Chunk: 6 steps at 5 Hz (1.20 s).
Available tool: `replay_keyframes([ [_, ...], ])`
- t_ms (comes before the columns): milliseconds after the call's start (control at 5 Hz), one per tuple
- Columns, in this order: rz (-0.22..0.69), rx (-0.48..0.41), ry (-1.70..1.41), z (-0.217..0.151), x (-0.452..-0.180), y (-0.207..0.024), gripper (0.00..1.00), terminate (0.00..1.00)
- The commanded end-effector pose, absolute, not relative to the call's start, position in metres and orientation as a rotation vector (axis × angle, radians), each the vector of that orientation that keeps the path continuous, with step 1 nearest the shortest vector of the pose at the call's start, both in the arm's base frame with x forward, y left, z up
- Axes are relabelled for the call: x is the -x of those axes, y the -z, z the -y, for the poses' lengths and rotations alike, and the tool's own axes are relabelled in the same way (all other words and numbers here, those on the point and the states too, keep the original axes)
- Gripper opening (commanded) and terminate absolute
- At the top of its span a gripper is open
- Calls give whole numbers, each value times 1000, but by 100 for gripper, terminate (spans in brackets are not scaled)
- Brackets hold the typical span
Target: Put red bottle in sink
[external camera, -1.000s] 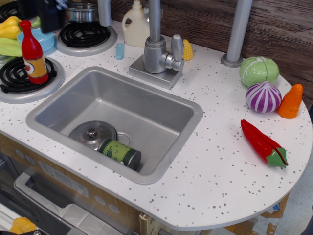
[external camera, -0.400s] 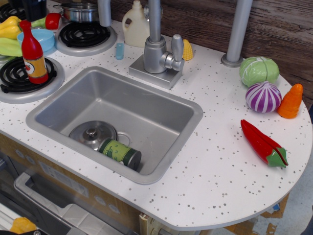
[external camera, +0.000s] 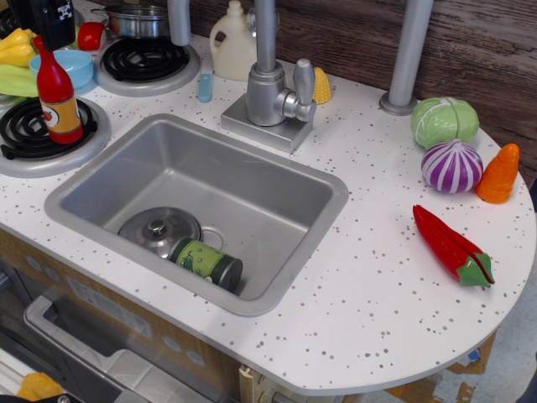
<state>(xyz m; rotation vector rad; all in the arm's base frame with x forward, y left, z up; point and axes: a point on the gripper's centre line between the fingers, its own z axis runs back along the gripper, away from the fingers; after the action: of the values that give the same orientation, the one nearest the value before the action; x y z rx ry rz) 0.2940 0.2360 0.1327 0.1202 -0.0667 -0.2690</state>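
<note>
The red bottle (external camera: pixel 57 96) stands upright on the front left coil burner (external camera: pixel 25 138), left of the sink; it has a yellow-orange label with a round white mark. The grey sink (external camera: pixel 252 180) is set in the white speckled counter and holds a silver pot lid (external camera: pixel 158 230) and a green can (external camera: pixel 207 262). My black gripper (external camera: pixel 49 25) hangs at the top left edge of the view, just above and behind the bottle's cap. Its fingers are mostly cut off by the frame, so I cannot tell how the jaws stand.
A faucet (external camera: pixel 268 92) stands behind the sink, with a cream jug (external camera: pixel 232 42) beside it. A blue bowl (external camera: pixel 74 65), yellow toys (external camera: pixel 17 49) and a pot (external camera: pixel 141 21) crowd the back left. A cabbage (external camera: pixel 443 120), an onion (external camera: pixel 451 165), a carrot (external camera: pixel 498 174) and a chili pepper (external camera: pixel 451 245) lie at the right.
My gripper has moved left from over the blue bowl to just above the red bottle's cap. The bottle and everything else have not moved.
</note>
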Motion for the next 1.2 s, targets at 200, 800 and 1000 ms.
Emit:
replay_keyframes([
  [200, 109, -89, 308, -245, -294, -124, 100, 0],
  [800, 108, -51, 294, -234, -289, -117, 0, 0],
  [1000, 101, -58, 285, -222, -286, -124, 0, 0],
])
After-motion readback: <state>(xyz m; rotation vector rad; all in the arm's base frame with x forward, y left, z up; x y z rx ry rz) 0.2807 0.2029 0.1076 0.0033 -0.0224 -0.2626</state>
